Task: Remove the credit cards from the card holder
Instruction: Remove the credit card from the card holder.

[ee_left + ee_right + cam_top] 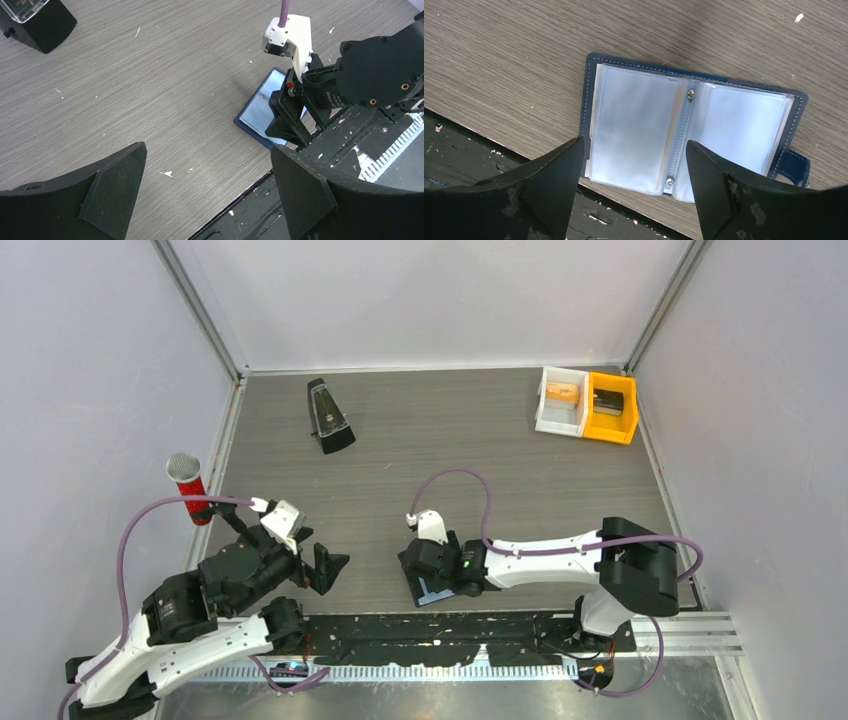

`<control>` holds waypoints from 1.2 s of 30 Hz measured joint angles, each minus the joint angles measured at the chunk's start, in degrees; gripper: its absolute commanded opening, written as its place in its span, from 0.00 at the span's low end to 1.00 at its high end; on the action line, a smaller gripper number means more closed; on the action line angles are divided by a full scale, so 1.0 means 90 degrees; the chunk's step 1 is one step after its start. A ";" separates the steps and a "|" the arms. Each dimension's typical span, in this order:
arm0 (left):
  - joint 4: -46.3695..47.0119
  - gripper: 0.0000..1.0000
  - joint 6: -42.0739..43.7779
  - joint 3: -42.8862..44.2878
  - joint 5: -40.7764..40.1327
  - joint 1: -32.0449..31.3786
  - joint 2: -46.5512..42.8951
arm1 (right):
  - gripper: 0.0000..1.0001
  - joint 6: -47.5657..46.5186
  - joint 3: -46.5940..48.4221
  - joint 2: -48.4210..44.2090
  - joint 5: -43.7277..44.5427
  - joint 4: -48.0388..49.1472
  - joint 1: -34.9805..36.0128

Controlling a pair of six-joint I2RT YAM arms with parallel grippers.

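Half the card holder hides under right gripper.

wood-grain table, open card holder, black metronome, white bin, yellow bin

The dark navy-blue bifold card holder lies open and flat on the grey wood-grain table, its near corner just short of a scuffed black strip. Clear plastic sleeves cover both halves; their contents cannot be told. Two metal rivets mark the spine. A snap tab projects at right. The right gripper hangs above, its black fingers spread wide, holding nothing.
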 measured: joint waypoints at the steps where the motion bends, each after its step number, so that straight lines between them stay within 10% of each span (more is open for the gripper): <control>1: 0.0000 0.99 0.0000 0.0000 0.0000 0.0000 0.0000 | 0.82 0.0010 0.0017 0.0029 -0.0005 0.0005 0.0012; 26: 0.0000 0.99 0.0000 0.0000 -0.0044 0.0000 -0.0119 | 0.51 0.0063 0.0153 0.0583 0.0068 0.0248 0.0138; 36: 0.0002 0.99 -0.0044 -0.0005 -0.0034 0.0000 -0.0100 | 0.61 0.0114 -0.0209 0.0216 -0.0136 0.0658 0.0058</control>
